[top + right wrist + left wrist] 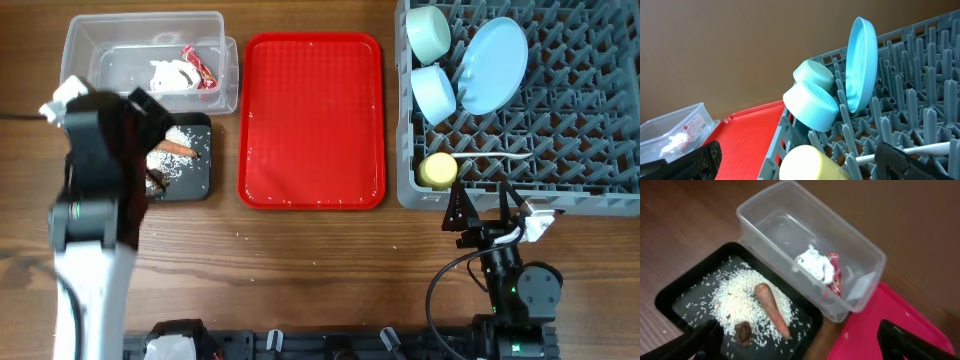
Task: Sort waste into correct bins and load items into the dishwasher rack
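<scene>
Wooden table [320,260], waste split by kind: red shiny wrapper [834,275] in the clear plastic tub [770,250], white rice [735,297] in the shallow black tray [662,302], light blue round plate [495,65] wedged upright between pegs of the grey plastic rack [560,150], left gripper [800,339] and right gripper [800,160] splayed empty.

Bowls 2: pale green bowl [428,31], light blue bowl [434,92]. Plate [494,65] 1. Yellow cup [437,170] 1. Spoon [495,162] 1. Rack [580,150] 1. Red tray [312,120] 1. Clear tub [140,20] 1. Black tray [675,292] 1. Wrapper [199,67] 1. Paper [172,75] 1. Carrot stick [178,148] 1. Brown lump [743,331] 1. Rice grains [735,297]: too many to count.
</scene>
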`<control>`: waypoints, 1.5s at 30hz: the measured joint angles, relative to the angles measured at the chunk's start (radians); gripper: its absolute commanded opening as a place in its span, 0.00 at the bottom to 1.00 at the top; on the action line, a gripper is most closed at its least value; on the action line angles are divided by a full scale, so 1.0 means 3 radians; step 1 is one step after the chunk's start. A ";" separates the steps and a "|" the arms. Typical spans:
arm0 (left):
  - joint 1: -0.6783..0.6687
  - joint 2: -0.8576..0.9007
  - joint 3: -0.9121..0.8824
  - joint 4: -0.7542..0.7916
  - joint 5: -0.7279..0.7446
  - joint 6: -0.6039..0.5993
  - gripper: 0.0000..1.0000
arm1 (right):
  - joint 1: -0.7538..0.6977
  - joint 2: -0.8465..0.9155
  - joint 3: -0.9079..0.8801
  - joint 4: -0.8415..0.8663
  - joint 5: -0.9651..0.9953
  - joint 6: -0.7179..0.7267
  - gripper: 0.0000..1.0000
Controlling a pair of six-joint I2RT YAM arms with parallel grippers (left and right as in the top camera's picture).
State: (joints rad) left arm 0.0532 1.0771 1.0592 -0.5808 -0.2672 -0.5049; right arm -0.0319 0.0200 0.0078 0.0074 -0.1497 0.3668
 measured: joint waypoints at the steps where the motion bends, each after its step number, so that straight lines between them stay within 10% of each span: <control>1: 0.0000 -0.0193 -0.0169 0.0219 0.0128 0.0131 1.00 | 0.0000 -0.0001 0.0000 0.0003 -0.0001 0.0000 1.00; 7: -0.0005 -0.1601 -0.1723 0.1511 0.0779 0.0707 1.00 | 0.0000 -0.0003 0.0000 0.0004 -0.0003 0.0010 1.00; 16: -0.0097 -0.3251 -0.3119 0.1774 0.0991 0.0880 1.00 | 0.0000 -0.0003 0.0000 0.0005 -0.0003 0.0011 1.00; 45: -0.0156 -0.3541 -0.3488 0.1690 0.1011 0.0893 1.00 | -0.0001 -0.0003 0.0000 0.0005 -0.0003 0.0011 1.00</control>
State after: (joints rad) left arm 0.0063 0.0147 0.0128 -0.0738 0.0360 -0.2371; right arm -0.0322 0.0193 0.0078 0.0090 -0.1505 0.3702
